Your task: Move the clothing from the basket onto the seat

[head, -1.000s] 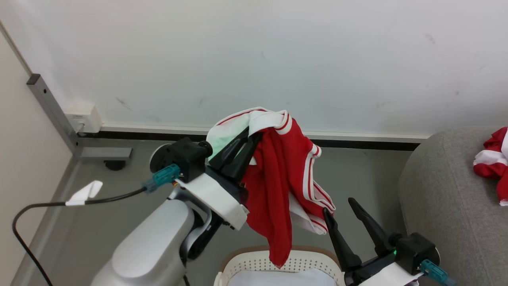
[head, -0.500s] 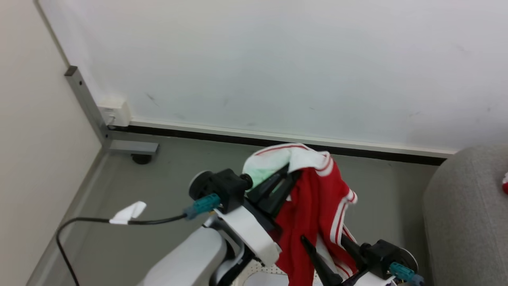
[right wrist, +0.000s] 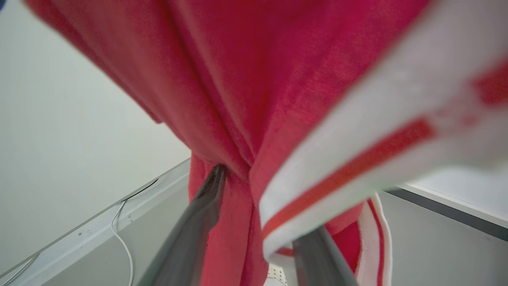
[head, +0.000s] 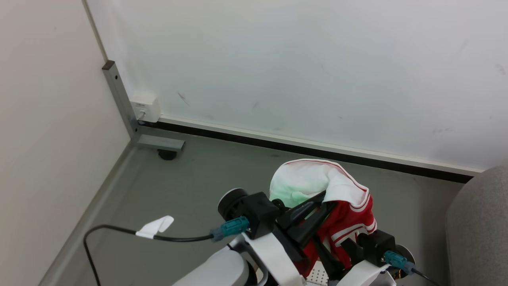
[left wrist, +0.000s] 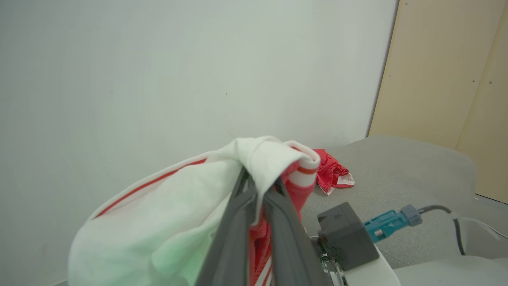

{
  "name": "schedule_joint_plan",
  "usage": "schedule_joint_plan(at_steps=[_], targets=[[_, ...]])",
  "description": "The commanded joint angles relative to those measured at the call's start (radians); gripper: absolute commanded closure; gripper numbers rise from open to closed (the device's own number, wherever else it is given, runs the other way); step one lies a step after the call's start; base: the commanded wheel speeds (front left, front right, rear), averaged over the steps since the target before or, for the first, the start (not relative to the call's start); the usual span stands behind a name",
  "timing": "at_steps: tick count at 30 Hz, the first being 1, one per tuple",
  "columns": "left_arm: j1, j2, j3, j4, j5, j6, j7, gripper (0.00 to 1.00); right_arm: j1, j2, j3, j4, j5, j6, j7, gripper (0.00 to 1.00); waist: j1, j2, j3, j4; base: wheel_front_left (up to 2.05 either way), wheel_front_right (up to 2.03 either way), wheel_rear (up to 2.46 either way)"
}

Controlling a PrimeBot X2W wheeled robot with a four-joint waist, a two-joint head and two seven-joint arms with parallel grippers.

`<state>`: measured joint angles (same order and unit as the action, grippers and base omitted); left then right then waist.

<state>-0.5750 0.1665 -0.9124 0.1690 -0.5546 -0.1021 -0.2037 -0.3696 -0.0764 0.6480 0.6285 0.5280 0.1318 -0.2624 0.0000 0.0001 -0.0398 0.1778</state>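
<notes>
My left gripper (head: 323, 198) is shut on a piece of the clothing (head: 313, 178), a red garment with a white panel and striped trim, and holds it up in the air; the cloth drapes over the fingertips (left wrist: 244, 178). My right gripper (head: 337, 248) sits just below it, with its fingers (right wrist: 206, 198) standing apart around the hanging red cloth (right wrist: 234, 222). A scrap of the basket (head: 317, 275) shows under the arms. The grey seat (head: 480, 230) lies to the right. Another red garment (left wrist: 331, 174) lies on the seat (left wrist: 397, 171).
A white wall with a dark skirting runs across the back. A grey metal post with a foot (head: 160, 142) and a white socket box (head: 145, 107) stand in the left corner. A black cable with a white tag (head: 154, 227) trails over the grey floor.
The head camera has swung left, so the whole picture has shifted. My right gripper has come up to the hanging cloth and its fingers now stand around it. The left keeps its grip.
</notes>
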Motion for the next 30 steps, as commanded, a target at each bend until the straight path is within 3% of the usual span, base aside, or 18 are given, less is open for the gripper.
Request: schedule_joint_plan(at_steps=[1, 25, 30], targets=[[0.012, 0.005, 0.002, -0.014, 0.002, 0.004, 0.003, 1.00, -0.001, 0.005, -0.017, -0.004, -0.018, -0.002, -0.003, 1.00, 0.0000, -0.0001, 0.002, 0.005, 0.00, 0.00, 0.00], [0.016, 0.039, 0.022, -0.012, -0.008, 0.038, -0.011, 1.00, 0.044, 0.023, -0.096, -0.076, -0.050, -0.002, -0.003, 1.00, 0.0000, -0.0001, 0.010, -0.039, 0.00, 0.00, 0.00], [0.028, 0.043, 0.019, 0.013, -0.006, 0.048, -0.011, 1.00, 0.059, 0.009, -0.161, -0.111, -0.056, -0.002, -0.003, 1.00, 0.0000, -0.0001, 0.007, -0.047, 0.00, 0.00, 0.00]])
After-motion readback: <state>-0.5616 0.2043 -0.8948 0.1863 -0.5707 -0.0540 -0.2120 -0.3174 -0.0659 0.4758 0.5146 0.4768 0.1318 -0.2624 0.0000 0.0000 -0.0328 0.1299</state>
